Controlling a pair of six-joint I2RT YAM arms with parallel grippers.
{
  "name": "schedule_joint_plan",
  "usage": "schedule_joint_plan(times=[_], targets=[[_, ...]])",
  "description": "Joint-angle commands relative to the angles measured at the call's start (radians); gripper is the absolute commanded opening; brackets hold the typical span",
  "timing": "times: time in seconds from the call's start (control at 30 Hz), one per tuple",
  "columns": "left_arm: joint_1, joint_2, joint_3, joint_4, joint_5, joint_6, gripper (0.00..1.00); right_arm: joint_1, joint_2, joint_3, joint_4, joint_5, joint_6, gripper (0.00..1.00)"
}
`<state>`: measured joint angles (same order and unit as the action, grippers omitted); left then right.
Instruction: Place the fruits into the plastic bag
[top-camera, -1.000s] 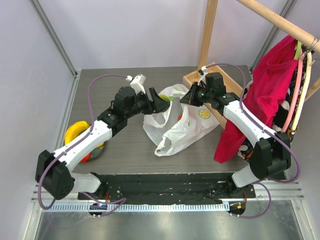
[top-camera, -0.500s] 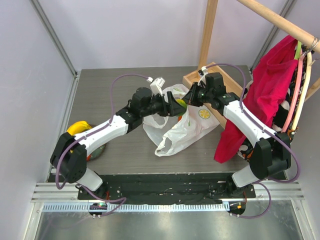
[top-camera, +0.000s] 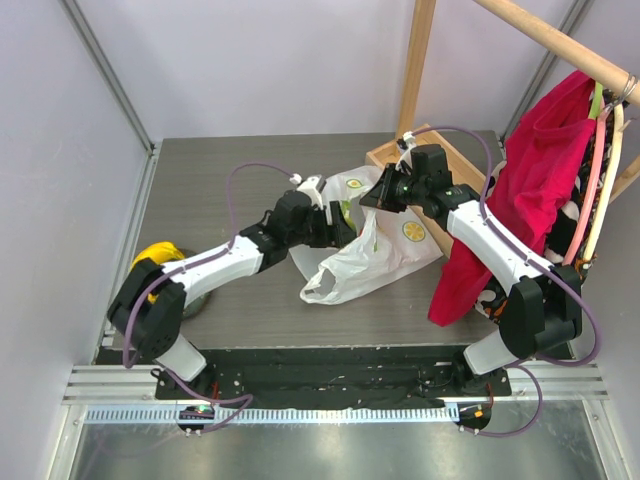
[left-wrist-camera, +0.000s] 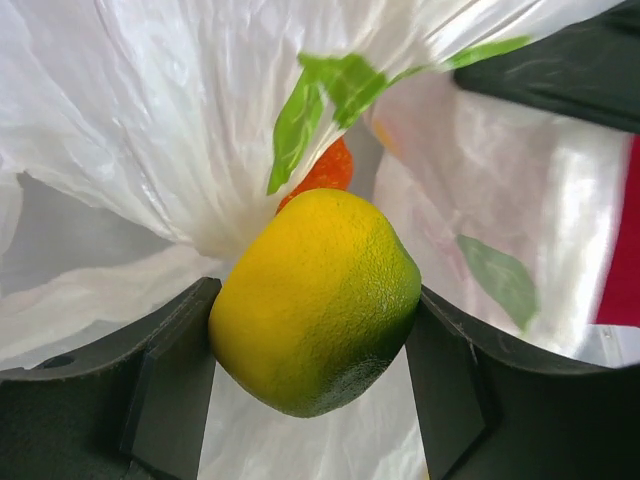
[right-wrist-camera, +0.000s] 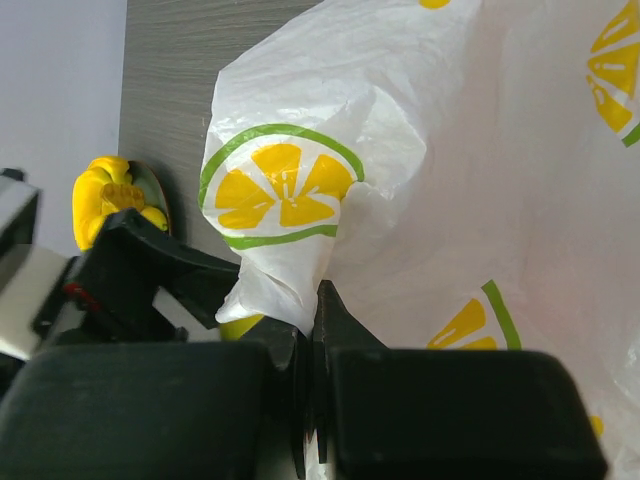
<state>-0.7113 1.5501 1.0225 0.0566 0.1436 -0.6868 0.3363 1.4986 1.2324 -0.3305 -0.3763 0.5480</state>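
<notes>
Top external: the plastic bag (top-camera: 385, 250) lies on the table (top-camera: 200, 180), right of its middle, with its closed end toward the right edge and its mouth toward the left edge. My right tool (top-camera: 376, 196) comes in from the near-right corner and has the rim of the bag pinched and lifted. My left tool (top-camera: 338, 228) reaches across from the near-left corner and sits at the mouth, just left of the right tool, pointing toward the right edge. From up here I cannot make out what it carries. The banana bunch (top-camera: 155, 262) is at the left edge, well apart from the bag.

Left wrist: the tool's fingers (left-wrist-camera: 170, 370) are part open, closed only as far as the green-yellow mango-like fruit (left-wrist-camera: 315, 300) lets them, and they grip it on both sides. White film fills the view ahead and around it. An orange fruit (left-wrist-camera: 325, 170) shows just beyond the mango, past a fold of the bag, so I judge the bag's hollow lies straight ahead of the tool and a little below.

Right wrist: the tool's fingers are pressed together on a bunched fold of the rim, next to a lemon-slice print. The left tool's dark body is close by on the left of this view.

I judge the left arm is the one to act: the drop depends on the mango being past the rim, with the opening in line with the tool's reach.
</notes>
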Motion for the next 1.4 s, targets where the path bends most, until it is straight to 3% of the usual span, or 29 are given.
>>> schedule_joint_plan(times=[0.0,0.2,0.43,0.53,0.57,0.63,0.73,1.03,1.2,1.37], targets=[[-0.056,0.093,0.051,0.02,-0.048,0.016,0.57,-0.003,-0.043,0.038,0.011,-0.003,-0.008,0.01],[-0.128,0.201,0.108,0.032,-0.055,0.006,0.58,-0.005,-0.046,0.03,0.011,-0.003,-0.008,0.01],[-0.134,0.254,0.093,0.057,-0.062,-0.019,0.64,-0.005,-0.047,0.027,0.011,-0.003,-0.008,0.01],[-0.134,0.265,0.093,0.051,-0.062,-0.02,0.7,-0.003,-0.044,0.027,0.011,-0.004,-0.007,0.01],[-0.132,0.268,0.091,0.048,-0.067,-0.022,0.84,-0.003,-0.044,0.027,0.013,-0.006,-0.005,0.01],[-0.134,0.265,0.085,0.046,-0.075,-0.022,0.93,-0.003,-0.044,0.026,0.013,-0.006,-0.006,0.01],[-0.134,0.263,0.087,0.045,-0.079,-0.019,0.99,-0.005,-0.044,0.024,0.015,-0.004,-0.006,0.01],[-0.135,0.225,0.083,0.055,-0.073,0.012,1.0,-0.005,-0.046,0.024,0.013,-0.003,-0.01,0.01],[-0.135,0.127,0.048,0.097,-0.033,0.09,1.0,-0.005,-0.046,0.027,0.015,-0.003,-0.008,0.01],[-0.135,0.035,0.028,0.082,-0.088,0.104,1.0,-0.005,-0.043,0.027,0.011,-0.003,-0.01,0.01]])
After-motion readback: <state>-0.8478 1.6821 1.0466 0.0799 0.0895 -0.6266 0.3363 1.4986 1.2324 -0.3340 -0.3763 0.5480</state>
